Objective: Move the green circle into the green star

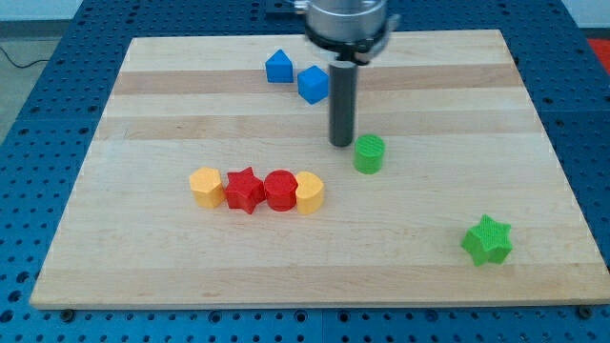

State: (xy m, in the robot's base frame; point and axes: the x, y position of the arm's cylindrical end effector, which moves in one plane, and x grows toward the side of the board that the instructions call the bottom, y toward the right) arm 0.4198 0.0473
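Note:
The green circle (370, 153) is a short green cylinder standing a little right of the board's middle. The green star (487, 240) lies near the view's bottom right, well apart from the circle. My tip (342, 143) is the lower end of the dark rod; it sits just to the left of the green circle, slightly toward the view's top, very close to it or touching it.
Two blue blocks, a pentagon-like one (279, 67) and a cube (313, 84), sit near the view's top centre. A row stands left of centre: yellow block (205, 186), red star (244, 190), red circle (280, 190), yellow block (309, 191). The wooden board (143, 114) lies on a blue perforated table.

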